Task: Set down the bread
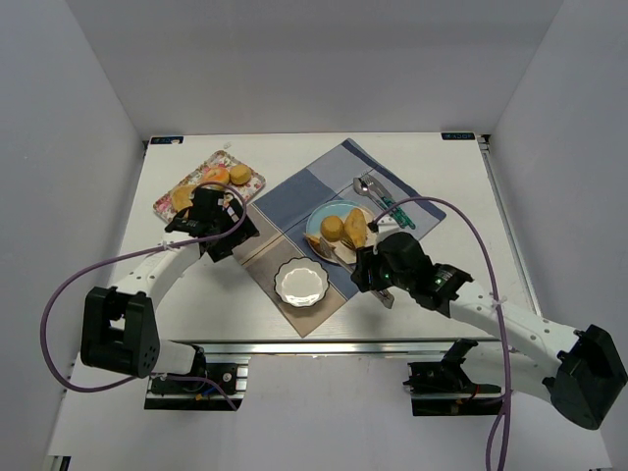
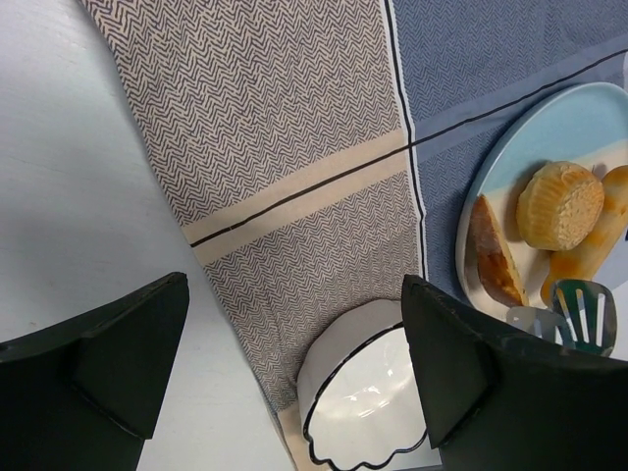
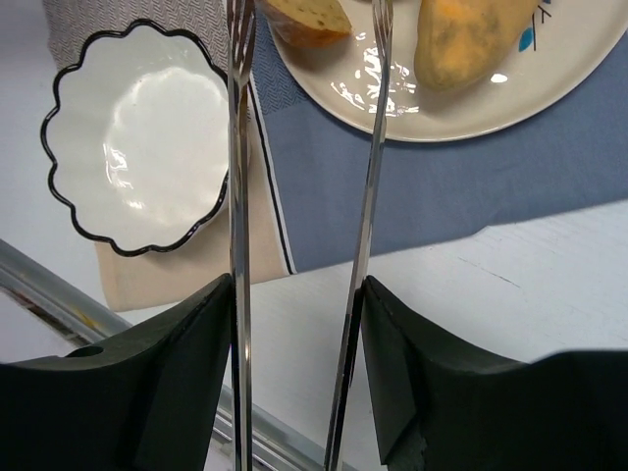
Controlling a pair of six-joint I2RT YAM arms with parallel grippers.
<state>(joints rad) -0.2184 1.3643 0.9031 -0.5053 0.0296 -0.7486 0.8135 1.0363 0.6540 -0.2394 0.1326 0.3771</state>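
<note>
Several golden-brown bread pieces point(image 1: 340, 229) lie on the blue plate point(image 1: 319, 218) on the cloth. The left wrist view shows a round bun point(image 2: 559, 204), a wedge-shaped piece point(image 2: 496, 257) and an oval roll point(image 2: 601, 234). More bread point(image 1: 214, 178) lies on the floral tray point(image 1: 165, 205) at the back left. My left gripper point(image 1: 222, 222) is open and empty between tray and cloth point(image 2: 294, 304). My right gripper point(image 1: 371, 263) holds metal tongs point(image 3: 238, 196). The tong tips reach over the plate's near rim point(image 3: 442, 108), beside a roll point(image 3: 471, 39).
A white scalloped bowl point(image 1: 300, 283) with a black rim stands on the cloth's near corner, also in the left wrist view point(image 2: 373, 417) and the right wrist view point(image 3: 137, 137). The blue-and-brown checked cloth point(image 1: 294, 196) lies diagonally. Cutlery point(image 1: 378, 196) lies right of the plate.
</note>
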